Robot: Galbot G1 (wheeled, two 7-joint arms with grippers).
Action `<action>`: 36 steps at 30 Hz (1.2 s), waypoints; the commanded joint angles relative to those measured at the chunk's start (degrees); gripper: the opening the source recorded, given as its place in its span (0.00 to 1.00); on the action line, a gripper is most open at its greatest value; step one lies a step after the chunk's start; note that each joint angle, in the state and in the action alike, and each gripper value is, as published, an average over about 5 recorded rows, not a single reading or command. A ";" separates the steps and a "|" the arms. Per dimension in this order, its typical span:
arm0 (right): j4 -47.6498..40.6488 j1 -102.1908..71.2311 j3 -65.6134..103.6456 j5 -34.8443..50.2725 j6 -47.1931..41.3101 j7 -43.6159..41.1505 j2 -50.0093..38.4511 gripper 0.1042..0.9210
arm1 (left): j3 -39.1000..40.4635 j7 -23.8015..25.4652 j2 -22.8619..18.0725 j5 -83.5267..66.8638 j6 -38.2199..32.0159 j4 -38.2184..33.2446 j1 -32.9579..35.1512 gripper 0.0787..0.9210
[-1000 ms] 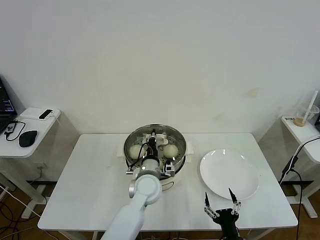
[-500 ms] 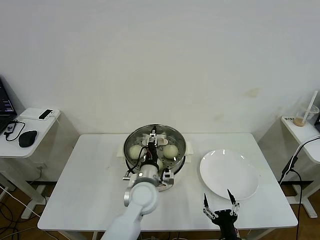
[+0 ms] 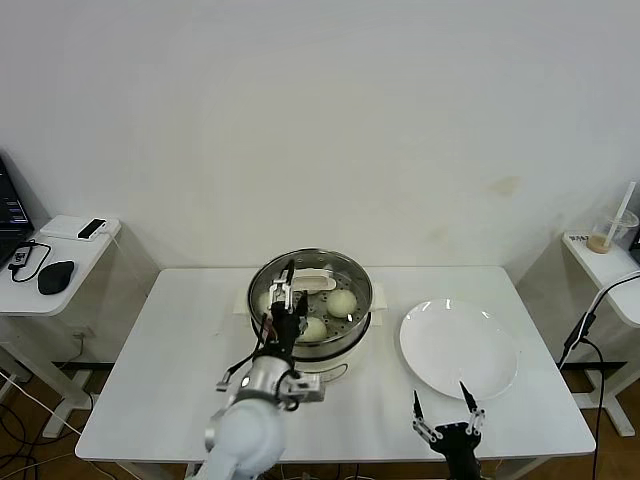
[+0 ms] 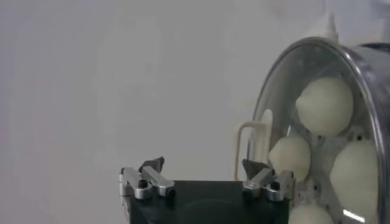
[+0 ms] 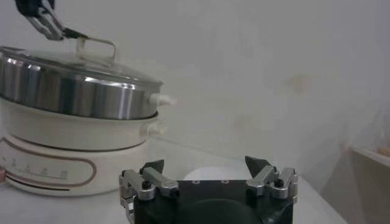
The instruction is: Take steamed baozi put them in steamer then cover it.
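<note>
Cover seated on steamer; left end effector spread.

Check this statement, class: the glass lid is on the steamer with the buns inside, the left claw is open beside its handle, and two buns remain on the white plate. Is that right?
One detail is wrong. The head view shows the white plate bare, with no buns on it. The rest stands: the glass lid sits on the steamer over the buns, and the left claw is open beside the lid's handle.
</note>
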 commanded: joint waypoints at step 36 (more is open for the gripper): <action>2.78 -3.30 -1.10 20.05 -4.60 2.00 -18.16 0.88 | -28.68 -19.39 -0.20 -76.34 -27.09 -6.76 43.36 0.88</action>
